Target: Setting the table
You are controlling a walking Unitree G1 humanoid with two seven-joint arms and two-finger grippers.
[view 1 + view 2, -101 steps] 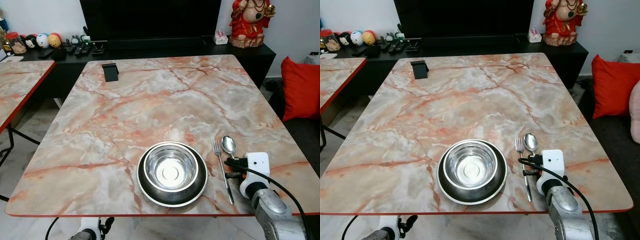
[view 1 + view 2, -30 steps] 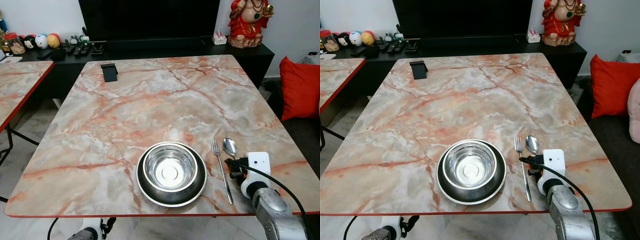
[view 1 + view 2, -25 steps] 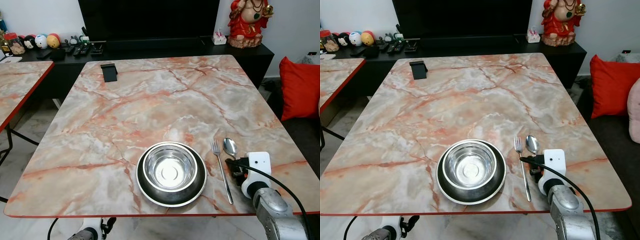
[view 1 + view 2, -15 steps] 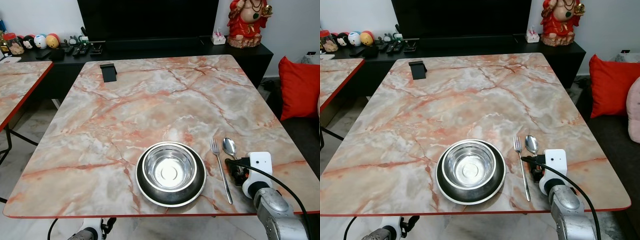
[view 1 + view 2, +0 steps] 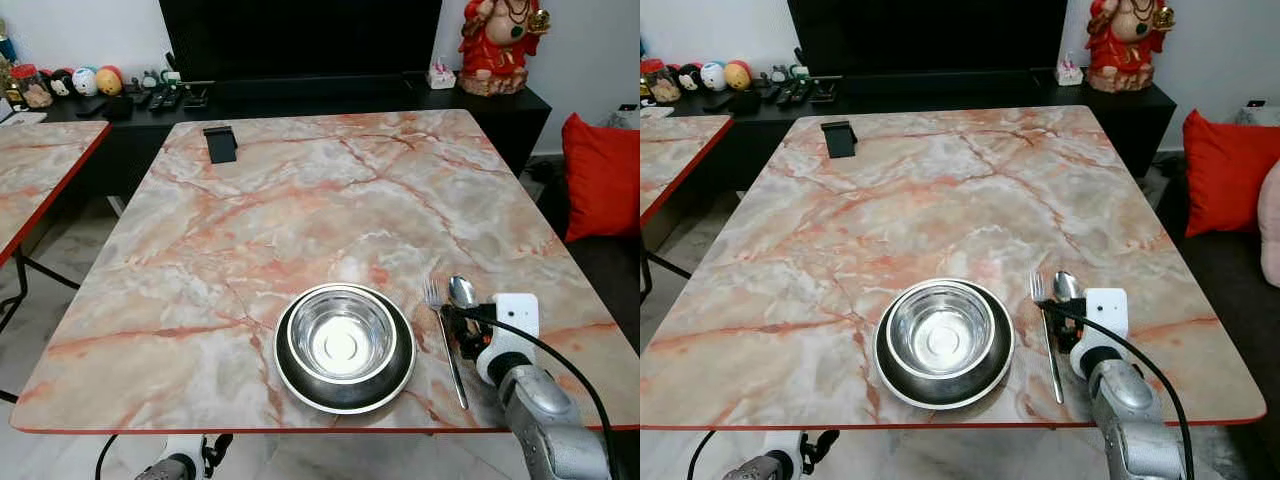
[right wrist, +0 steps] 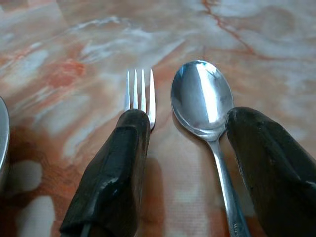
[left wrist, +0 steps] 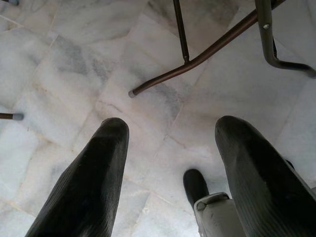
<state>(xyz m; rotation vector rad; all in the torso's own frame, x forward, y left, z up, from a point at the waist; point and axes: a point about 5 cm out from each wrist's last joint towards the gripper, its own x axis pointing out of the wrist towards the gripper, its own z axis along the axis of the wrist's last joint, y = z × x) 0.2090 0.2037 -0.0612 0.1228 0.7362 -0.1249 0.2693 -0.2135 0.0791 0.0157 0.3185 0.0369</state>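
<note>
The right gripper sits low over the marble table with its two black fingers spread wide and holding nothing; one finger lies over the fork's handle, the other just beyond the spoon, so the spoon's handle runs between them. That straddle looks to me like the gripper nudging or squaring up the cutlery, or lining up on the spoon. Just past the fingertips lie the fork tines and the spoon bowl, side by side, both pointing away from the robot. Beside the fork, toward the robot's left, a steel bowl rests in a dark plate, as a place setting would have it. Farther off stands a small black stand. The left gripper hangs idle over the tiled floor, fingers apart.
</note>
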